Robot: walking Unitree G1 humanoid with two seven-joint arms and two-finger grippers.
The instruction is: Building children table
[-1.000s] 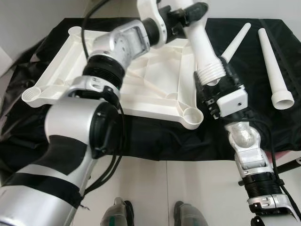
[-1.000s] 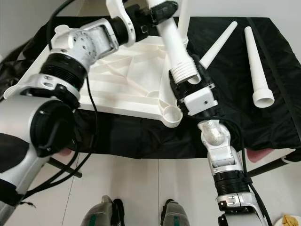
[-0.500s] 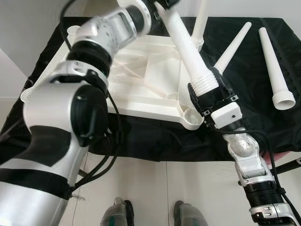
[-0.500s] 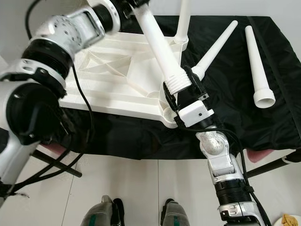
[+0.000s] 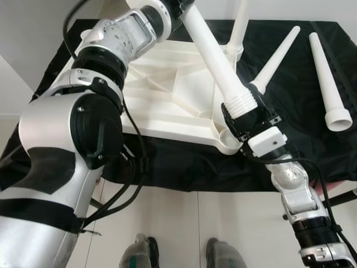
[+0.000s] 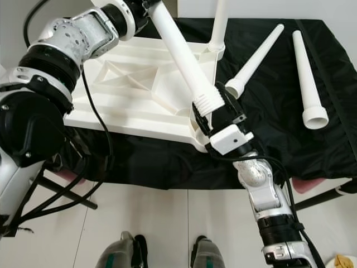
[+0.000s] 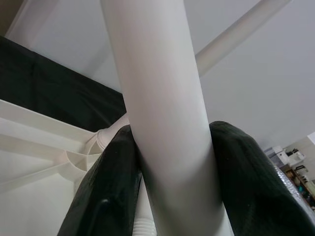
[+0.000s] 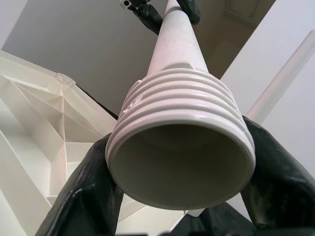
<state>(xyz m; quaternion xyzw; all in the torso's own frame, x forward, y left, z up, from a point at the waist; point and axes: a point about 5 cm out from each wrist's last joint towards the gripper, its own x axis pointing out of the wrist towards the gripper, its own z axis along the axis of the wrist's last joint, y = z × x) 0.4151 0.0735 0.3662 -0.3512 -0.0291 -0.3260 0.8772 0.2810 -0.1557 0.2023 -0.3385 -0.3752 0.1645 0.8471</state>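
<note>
Table leg (image 5: 215, 53) slanted above upturned tabletop (image 5: 162, 97), threaded end just over near corner socket (image 5: 230, 139). Clamped low by right gripper (image 6: 215, 111), high by left gripper (image 7: 170, 162). Best tipped upright first, thread centred on socket, then lowered and twisted gently.

White plastic tabletop (image 5: 167, 95) lies upside down on the black-covered worktop (image 5: 290, 145), ribbed underside up, round leg sockets at its corners. One tapered white leg (image 5: 241, 25) stands upright in the far right socket. A second leg (image 5: 215, 61) is tilted, threaded wide end just above the near right socket (image 5: 227, 140), not seated. Two more legs lie loose to the right: one (image 5: 276, 58) slanted, one (image 5: 329, 84) nearly parallel to the worktop edge.
</note>
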